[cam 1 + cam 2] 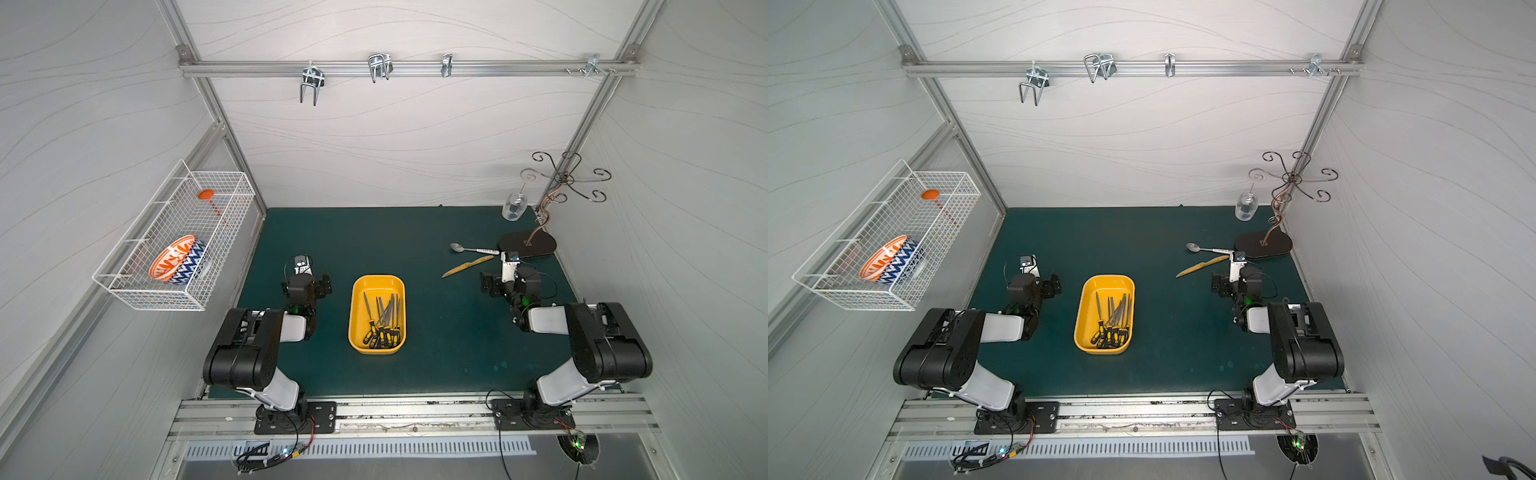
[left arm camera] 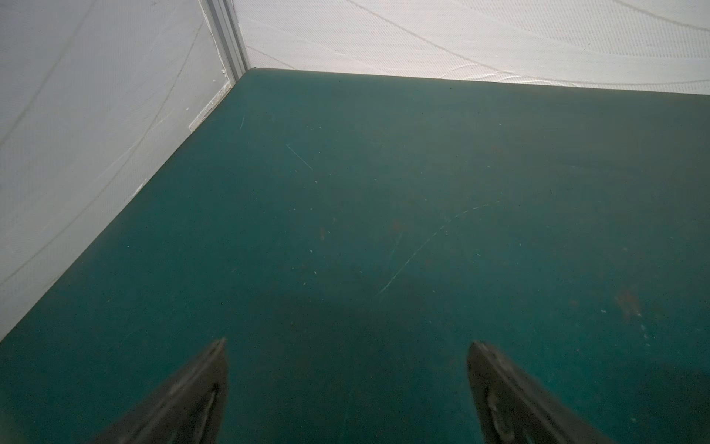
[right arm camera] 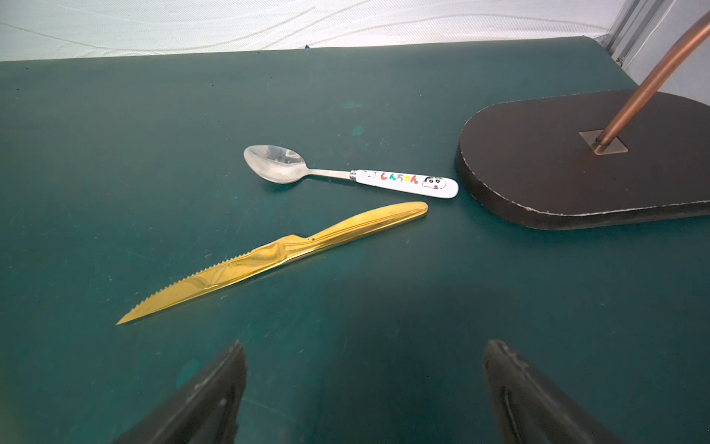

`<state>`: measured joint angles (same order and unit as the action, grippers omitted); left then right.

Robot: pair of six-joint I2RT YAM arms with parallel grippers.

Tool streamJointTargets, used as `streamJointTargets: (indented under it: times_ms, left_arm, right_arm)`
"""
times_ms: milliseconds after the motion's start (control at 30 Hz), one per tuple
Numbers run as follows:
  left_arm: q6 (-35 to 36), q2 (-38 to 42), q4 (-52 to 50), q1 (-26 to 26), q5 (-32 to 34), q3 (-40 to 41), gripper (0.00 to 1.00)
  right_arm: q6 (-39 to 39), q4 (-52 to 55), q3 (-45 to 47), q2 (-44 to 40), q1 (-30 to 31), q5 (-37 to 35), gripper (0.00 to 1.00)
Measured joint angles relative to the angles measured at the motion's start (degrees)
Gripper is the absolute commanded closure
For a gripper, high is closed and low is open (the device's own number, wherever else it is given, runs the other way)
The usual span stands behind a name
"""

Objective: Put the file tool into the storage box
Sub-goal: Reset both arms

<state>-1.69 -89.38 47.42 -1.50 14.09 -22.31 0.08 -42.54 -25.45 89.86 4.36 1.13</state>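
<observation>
Dark-green matting [image 1: 415, 232] covers the table inside a white-walled cell. Over it, the left gripper [image 2: 347, 346] stands with its jaws spread wide and nothing between them; its wrist view takes in only bare mat and a wall corner. The right gripper [image 3: 363, 346] is likewise spread wide and empty, low above the mat.

Just ahead of its fingertips a gold serrated knife [image 3: 269, 257] lies flat and slanted. Just beyond that is a steel spoon [image 3: 274, 165], whose white handle is printed "しんちゃん" in coloured letters beside a cartoon face. The two lie near each other but apart, toward the back wall, not between that gripper and the box. The spoon's handle ends close to the dark oval base [image 3: 576, 173] of a copper wire stand [image 1: 569, 178]. A clear stemmed glass [image 1: 514, 206] seems to hang bowl-down from one of its curls.

Between the two arms, close to the left gripper but well apart from the right one, sits the storage box [image 1: 357, 291]. The file tools [image 1: 384, 320] lie inside it in an overlapping bundle, black-and-yellow handles at the near end, blades pointing toward the back.

On the left wall a white wire basket [image 1: 124, 286] holds a tilted orange-and-blue patterned bowl [image 1: 176, 259] and an orange scoop [image 1: 206, 195]
</observation>
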Motion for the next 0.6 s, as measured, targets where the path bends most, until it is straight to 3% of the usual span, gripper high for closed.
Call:
streamJointTargets:
  times_ms: [600]
  left_arm:
    - [0.0, 0.0, -0.5, 0.3, -0.8, -0.4, 0.00]
  right_arm:
    - [0.0, 0.0, 0.0, 0.0, 0.0, 0.0, 0.01]
